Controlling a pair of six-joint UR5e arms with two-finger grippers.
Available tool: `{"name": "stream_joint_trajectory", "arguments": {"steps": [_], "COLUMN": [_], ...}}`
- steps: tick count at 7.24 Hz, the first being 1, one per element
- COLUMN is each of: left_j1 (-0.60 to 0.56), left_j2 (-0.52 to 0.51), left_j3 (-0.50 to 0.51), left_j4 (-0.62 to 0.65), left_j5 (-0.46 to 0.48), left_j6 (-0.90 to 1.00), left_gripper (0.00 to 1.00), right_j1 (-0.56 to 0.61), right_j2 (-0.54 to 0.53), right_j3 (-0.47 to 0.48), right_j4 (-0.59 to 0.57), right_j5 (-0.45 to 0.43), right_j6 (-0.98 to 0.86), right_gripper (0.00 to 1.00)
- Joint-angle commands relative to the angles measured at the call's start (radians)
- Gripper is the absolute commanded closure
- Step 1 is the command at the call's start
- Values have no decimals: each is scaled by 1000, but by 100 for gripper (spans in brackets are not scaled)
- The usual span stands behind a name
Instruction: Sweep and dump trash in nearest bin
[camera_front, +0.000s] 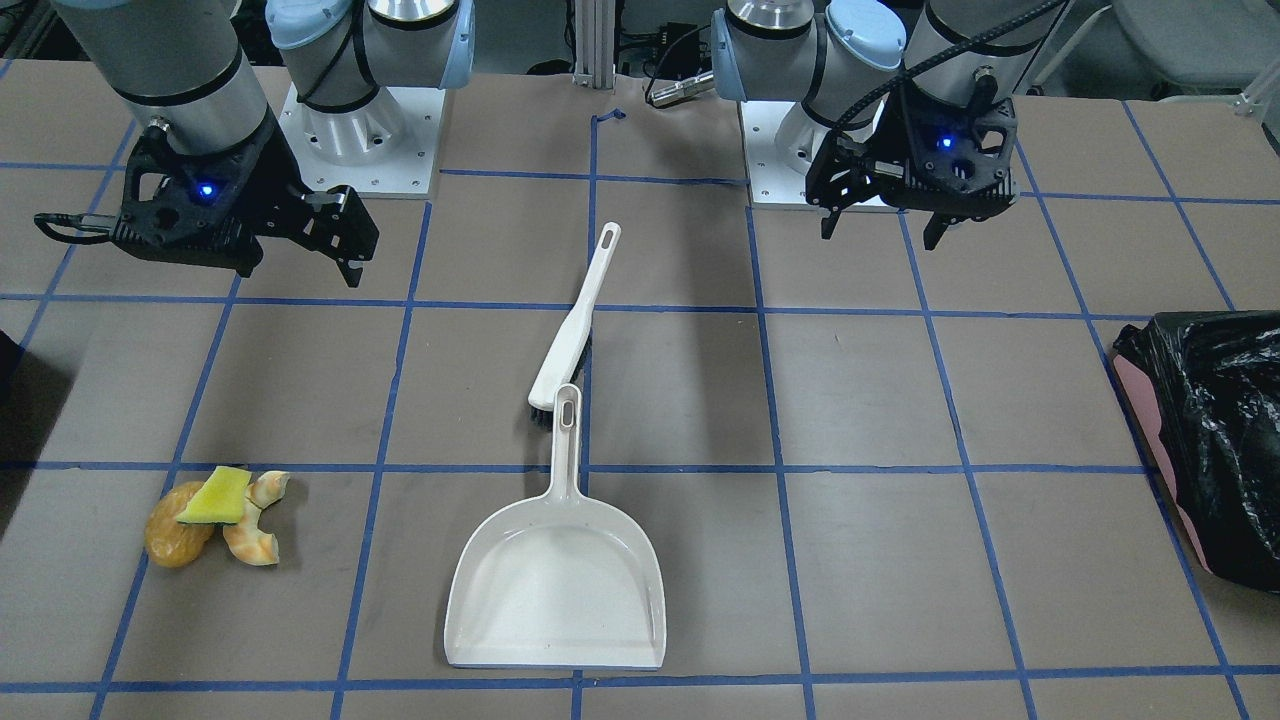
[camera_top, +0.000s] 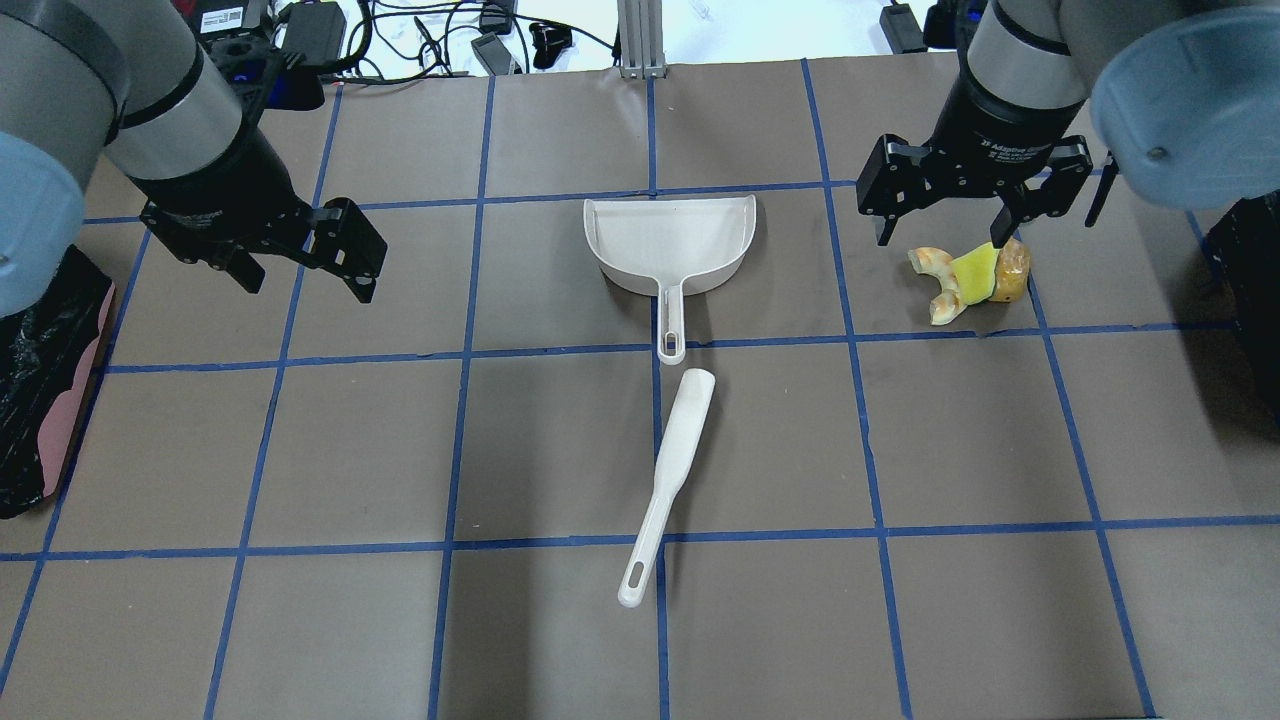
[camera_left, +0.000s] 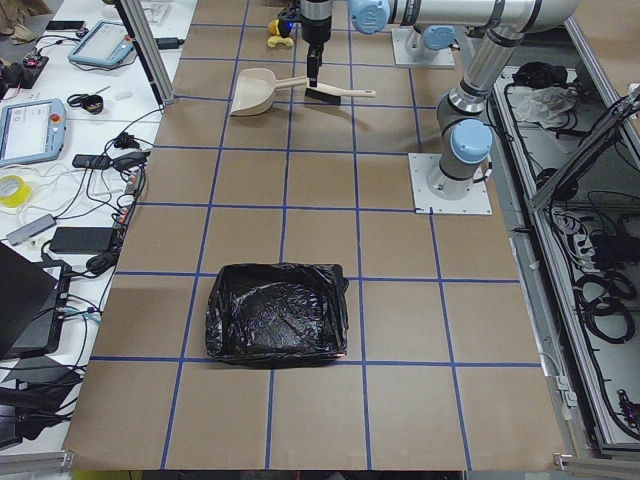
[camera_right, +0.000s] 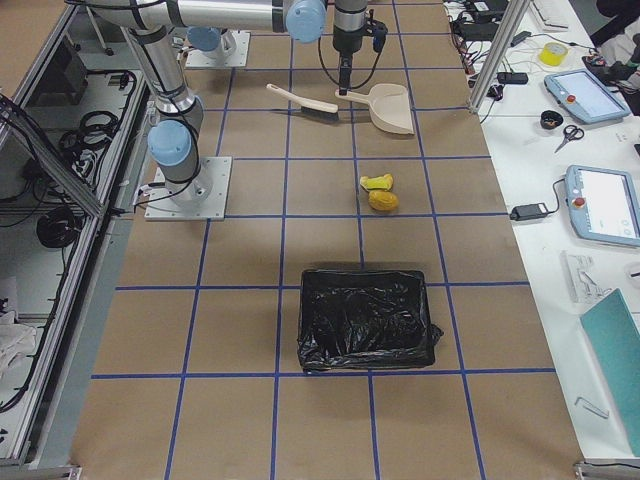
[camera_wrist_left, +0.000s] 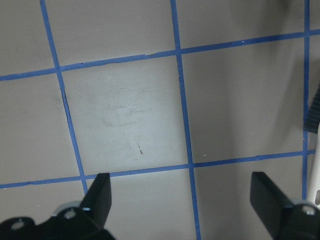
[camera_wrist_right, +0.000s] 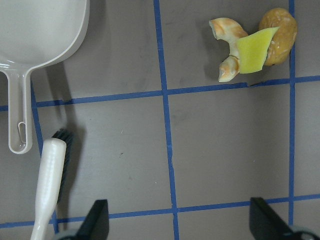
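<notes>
Trash (camera_front: 215, 512) near dustpan (camera_front: 556, 590) & brush (camera_front: 576, 322).

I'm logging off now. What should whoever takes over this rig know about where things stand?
Left hand: open, empty, raised over bare table.
Right hand: open, empty, raised.
Brush and dustpan lie free mid-table, with the brush head by the pan's handle.
Trash sits on the robot's right side; the black bin at that end looks nearest.
Done: nothing.
Left: grasp tools, sweep, dump.

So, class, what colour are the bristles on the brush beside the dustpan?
The bristles are black; the right wrist view shows them best.
</notes>
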Motion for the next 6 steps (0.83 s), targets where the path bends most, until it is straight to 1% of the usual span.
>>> {"name": "stream_joint_trajectory", "arguments": {"steps": [1,4,5,6], "left_j1": [-2,-7,-8,-10], "left_j2": [8,-3,12,9], "left_j3": [-4,-8,-16,-42], "left_j4": [0,-12,-23,-23], "left_j5": [1,-3,-84,-109], "left_j6": [3,12,11,15], "left_gripper": [0,0,0,0], "right_j1": [0,11,23,43], "right_j2": [0,14,32,79], "right_j3": [1,12,24,15], "right_j4": [1,-4,-36,-132], "right_j5": [3,15,65,66], "right_j6": [0,36,82,86], "right_gripper": [0,0,0,0]}}
